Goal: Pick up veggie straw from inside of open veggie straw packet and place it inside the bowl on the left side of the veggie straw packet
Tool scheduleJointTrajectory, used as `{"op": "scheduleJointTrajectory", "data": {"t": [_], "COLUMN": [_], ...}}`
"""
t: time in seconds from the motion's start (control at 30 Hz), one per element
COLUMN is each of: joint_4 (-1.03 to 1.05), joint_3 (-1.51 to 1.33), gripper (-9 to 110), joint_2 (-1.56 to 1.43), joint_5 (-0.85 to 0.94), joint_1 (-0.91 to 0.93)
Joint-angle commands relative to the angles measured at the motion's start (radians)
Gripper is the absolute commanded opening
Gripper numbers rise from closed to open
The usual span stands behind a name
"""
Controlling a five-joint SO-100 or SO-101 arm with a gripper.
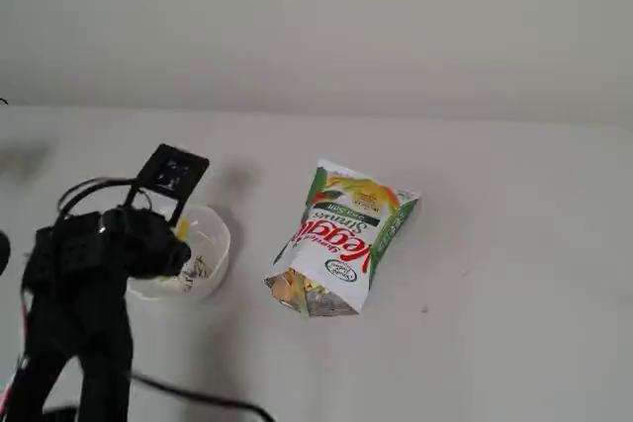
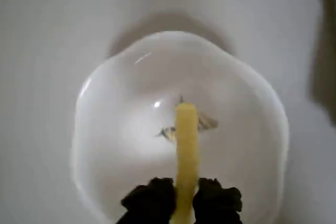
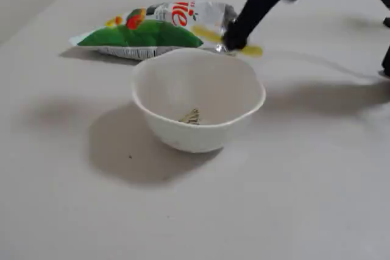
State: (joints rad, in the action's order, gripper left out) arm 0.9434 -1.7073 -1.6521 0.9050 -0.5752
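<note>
Hand (image 2: 181, 203) pinches veggie straw (image 2: 186, 150) above the bowl (image 2: 94, 145)

1. A plain, pale grey-white table (image 1: 514, 274) fills the lower part of a fixed view and nearly the whole of the other fixed view (image 3: 73, 211).
2. A bare, off-white wall (image 1: 316, 17) rises behind the table's far edge.
3. A thin black cable (image 1: 198, 399) trails across the table near the bottom edge.
</note>
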Motion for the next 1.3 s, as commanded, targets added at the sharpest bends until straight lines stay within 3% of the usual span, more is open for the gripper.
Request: {"op": "scheduleJointTrajectory", "data": {"t": [0.0,0.13,0.27,0.33,0.6,0.8,1.27], "joint_4": [-0.043,-0.012,0.066,0.095,0.072,0.183,0.124], "joint_3": [0.120,0.120,0.109,0.086,-0.155,-0.264,-0.954], "gripper": [18,21,3,0,0,0,0], "joint_2": [0.087,0.058,-0.029,-0.106,-0.627,-0.881,-1.313], "joint_5": [-0.006,-0.003,-0.011,-0.058,-0.545,-0.782,-0.779], "joint_1": [-0.009,0.011,0.028,0.041,0.207,0.423,0.568]}}
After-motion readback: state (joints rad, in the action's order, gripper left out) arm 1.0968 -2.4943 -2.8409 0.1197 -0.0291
